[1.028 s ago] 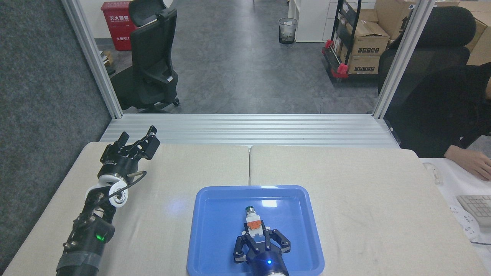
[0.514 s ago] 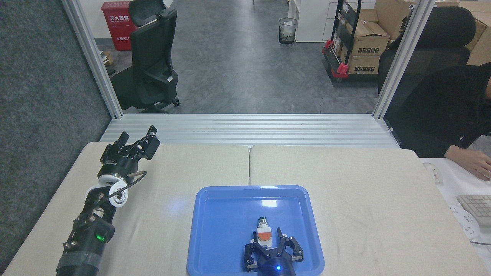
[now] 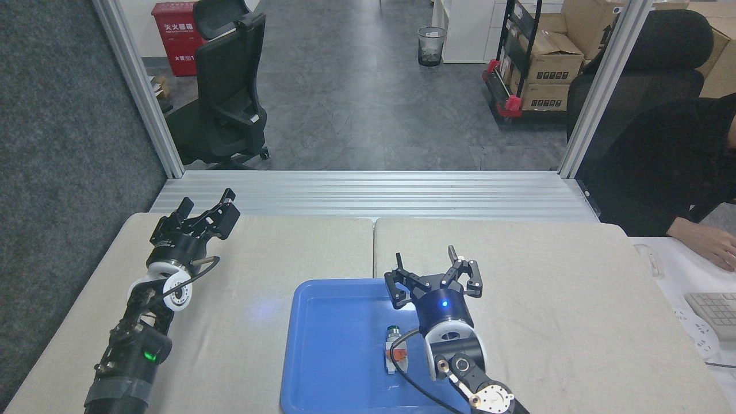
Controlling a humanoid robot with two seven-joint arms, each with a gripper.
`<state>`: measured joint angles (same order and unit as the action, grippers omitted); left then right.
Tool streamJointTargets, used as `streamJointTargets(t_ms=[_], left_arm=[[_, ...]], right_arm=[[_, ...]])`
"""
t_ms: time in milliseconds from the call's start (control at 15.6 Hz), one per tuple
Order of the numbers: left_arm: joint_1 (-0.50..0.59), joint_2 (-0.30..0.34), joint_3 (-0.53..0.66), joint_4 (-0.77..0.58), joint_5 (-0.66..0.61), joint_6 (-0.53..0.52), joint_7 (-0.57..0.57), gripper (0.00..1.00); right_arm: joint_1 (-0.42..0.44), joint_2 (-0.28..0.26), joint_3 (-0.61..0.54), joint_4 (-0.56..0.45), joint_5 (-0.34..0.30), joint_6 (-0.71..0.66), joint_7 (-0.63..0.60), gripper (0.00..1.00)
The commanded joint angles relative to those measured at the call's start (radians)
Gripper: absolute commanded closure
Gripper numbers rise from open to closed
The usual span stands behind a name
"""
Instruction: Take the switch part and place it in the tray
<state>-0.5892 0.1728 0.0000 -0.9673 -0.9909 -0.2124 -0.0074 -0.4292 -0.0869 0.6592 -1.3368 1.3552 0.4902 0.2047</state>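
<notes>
switch part lying in the blue tray, right gripper raised above the tray's far edge with nothing in it

the switch part (image 3: 394, 348) lies on the floor of the tray (image 3: 322, 356), right of its middle, long axis near to far, green tip toward the far side, partly hidden by the right arm's wrist and cable just to its right. the right gripper (image 3: 434, 270) has its jaws spread wide, holding nothing. far left on the table (image 3: 546, 276), the left gripper (image 3: 204, 214) also has its jaws apart and empty. beyond the table stand an office chair (image 3: 227, 86) and a bin (image 3: 431, 46); a person's hand (image 3: 704, 241) rests at far right.
</notes>
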Motion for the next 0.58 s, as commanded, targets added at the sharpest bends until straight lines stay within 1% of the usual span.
streamJointTargets(t_ms=[0,64,128,193,257,450,514], left_arm=[[0.0,0.001,-0.023,-0.001,0.0,0.001,0.0,0.0],[0.0,-0.001,-0.023,0.001,0.0,0.001,0.0,0.0],[0.0,0.001,-0.023,0.001,0.0,0.001,0.0,0.0],[0.0,0.001,-0.023,-0.001,0.0,0.001,0.0,0.0],[0.0,-0.001,-0.023,0.001,0.0,0.001,0.0,0.0],[0.0,0.001,-0.023,-0.001,0.0,0.001,0.0,0.0],[0.0,0.001,-0.023,0.001,0.0,0.001,0.0,0.0]], right_arm=[[-0.121,-0.19,-0.352,0.059,-0.039,-0.261,-0.05,0.02],[-0.129,-0.236,-0.384,0.102,-0.065,-0.36,-0.071,0.02],[-0.143,-0.276,-0.4,0.152,-0.079,-0.425,-0.099,0.02],[-0.154,-0.309,-0.401,0.204,-0.08,-0.444,-0.129,0.02],[-0.158,-0.33,-0.401,0.235,-0.081,-0.444,-0.152,0.02],[-0.145,-0.333,-0.404,0.245,-0.088,-0.443,-0.166,0.02],[-0.143,-0.338,-0.418,0.26,-0.12,-0.446,-0.166,0.02]])
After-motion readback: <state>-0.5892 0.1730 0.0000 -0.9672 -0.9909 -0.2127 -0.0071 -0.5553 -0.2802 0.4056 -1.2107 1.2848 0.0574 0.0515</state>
